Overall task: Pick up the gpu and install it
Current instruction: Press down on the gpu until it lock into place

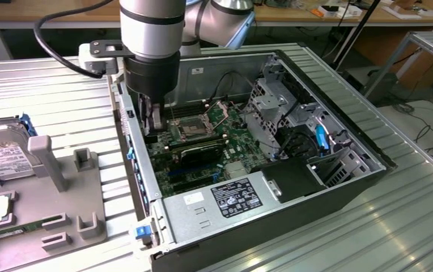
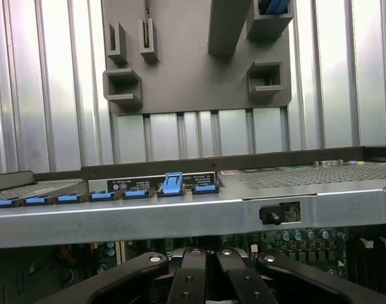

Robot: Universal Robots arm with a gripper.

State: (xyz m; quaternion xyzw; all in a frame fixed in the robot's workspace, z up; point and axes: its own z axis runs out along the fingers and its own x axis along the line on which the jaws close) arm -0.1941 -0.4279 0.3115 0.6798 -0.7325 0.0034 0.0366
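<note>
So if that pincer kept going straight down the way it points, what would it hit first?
Probably the green motherboard inside the open computer case, near the case's rear wall; the shut pincer hangs just above it, though depth is unclear.

- One open computer case point(image 1: 368, 187)
- One robot arm point(image 1: 152, 28)
- One grey holder tray point(image 1: 65, 192)
- One hard drive point(image 1: 1, 153)
- One power supply point(image 1: 224, 201)

Green motherboard point(image 1: 201, 139), blue clips point(image 2: 172, 183), grey holder tray point(image 2: 193, 88), ribbed silver table point(image 1: 398, 226).
</note>
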